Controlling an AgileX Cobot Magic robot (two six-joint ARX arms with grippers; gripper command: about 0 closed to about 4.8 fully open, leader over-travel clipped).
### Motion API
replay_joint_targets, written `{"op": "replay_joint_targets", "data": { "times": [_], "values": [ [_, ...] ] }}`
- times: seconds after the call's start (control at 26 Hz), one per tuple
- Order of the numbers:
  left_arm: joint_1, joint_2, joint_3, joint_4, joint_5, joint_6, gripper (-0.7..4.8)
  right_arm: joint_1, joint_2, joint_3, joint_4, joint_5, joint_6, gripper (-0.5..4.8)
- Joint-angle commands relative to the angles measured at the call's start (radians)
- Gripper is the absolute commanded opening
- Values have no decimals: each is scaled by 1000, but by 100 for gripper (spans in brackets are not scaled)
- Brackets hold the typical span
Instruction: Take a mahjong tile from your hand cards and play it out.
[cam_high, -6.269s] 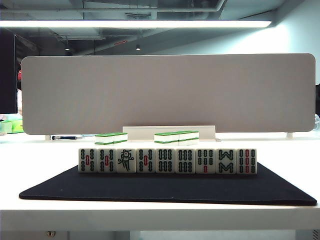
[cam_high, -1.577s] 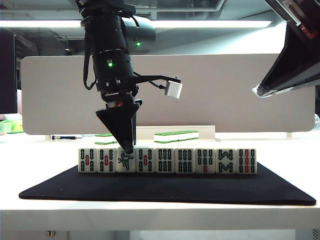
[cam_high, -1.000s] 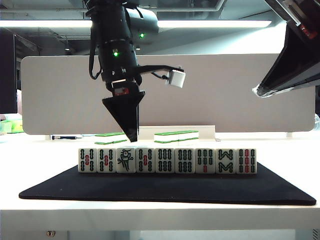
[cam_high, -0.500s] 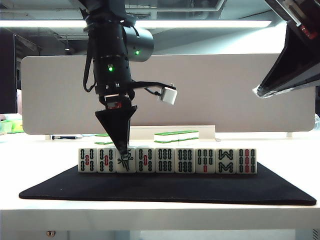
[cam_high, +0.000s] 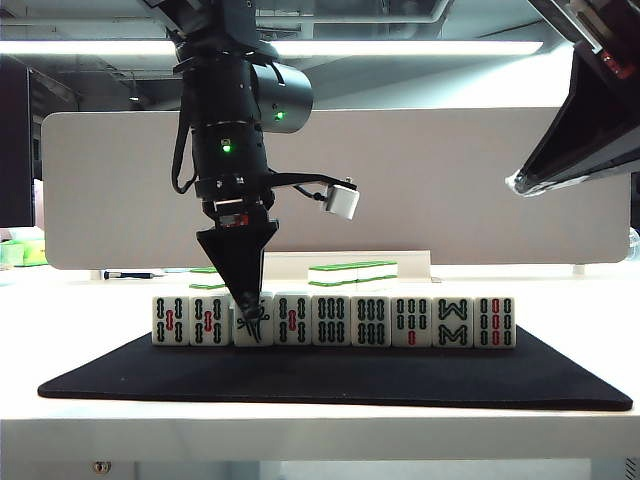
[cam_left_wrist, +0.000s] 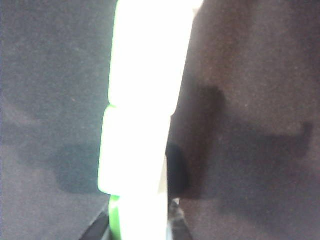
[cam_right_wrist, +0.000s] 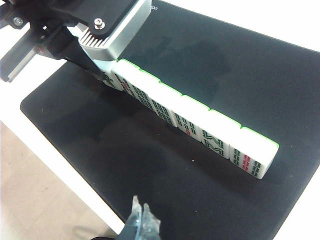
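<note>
Exterior view: the left gripper (cam_high: 249, 312) points straight down onto the row of hand cards (cam_high: 400, 321) standing on the black mat (cam_high: 330, 380), its fingertips down around the mahjong tile (cam_high: 262, 322) with the bird, third from the left end. The jaws look nearly together about that tile, though whether they truly pinch it I cannot tell. The right gripper (cam_right_wrist: 141, 218) hangs high off to the right, well clear of the row, fingers pressed together and holding nothing. Flat green-and-white stacks (cam_high: 352, 269) lie behind the row.
</note>
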Motion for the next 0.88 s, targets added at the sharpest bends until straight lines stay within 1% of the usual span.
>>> {"op": "replay_joint_targets", "data": {
  "times": [0.04, 0.12, 0.19, 0.27, 0.35, 0.38, 0.42, 0.46, 0.5, 0.54, 0.58, 0.65, 0.69, 0.77, 0.81, 0.88],
  "values": [
    [-2, -4, 35, -31, -68, 0, 51, 0, -2, 2, 10, 2, -3, -1],
    [-3, -4, 82, -69, -106, 0, 51, 0, -2, 2, 10, 2, -3, -1],
    [-2, -4, 148, -91, -106, -26, 51, 0, -2, 2, 10, 2, -3, -1],
    [-2, -4, 187, -77, -101, -53, 51, 0, -2, 2, 10, 2, -3, -1],
    [-2, -4, 195, -36, -101, -67, 51, 0, -2, 2, 10, 2, -3, -1],
    [-2, -4, 195, 6, -97, -122, 51, 0, -2, 2, 10, 2, -3, -1],
    [-1, -2, 195, 61, -71, -203, 51, 0, -2, 2, 10, 2, -3, -1],
    [2, -2, 195, 98, -35, -262, 51, 0, -2, 2, 10, 2, -3, -1],
    [13, -2, 195, 163, 40, -357, 51, 0, -2, 2, 10, 1, -3, -1],
    [19, -2, 195, 202, 84, -424, 51, 0, -2, 2, 10, 1, -3, -1],
    [32, 0, 195, 262, 150, -537, 51, 0, -2, 2, 9, 1, -3, -1],
    [52, 3, 195, 341, 217, -724, 51, 0, -2, 2, 9, 1, -3, -1],
    [61, 4, 194, 367, 232, -784, 51, 0, -2, 2, 9, 1, -3, -1],
    [66, 13, 194, 413, 250, -868, 51, 0, -2, 2, 10, 1, -3, -1],
    [76, 19, 194, 435, 277, -909, 51, 0, -2, 2, 10, 2, -3, -1],
    [82, 39, 194, 454, 298, -958, 51, 0, -2, 2, 10, 2, -3, -1]
  ]
}}
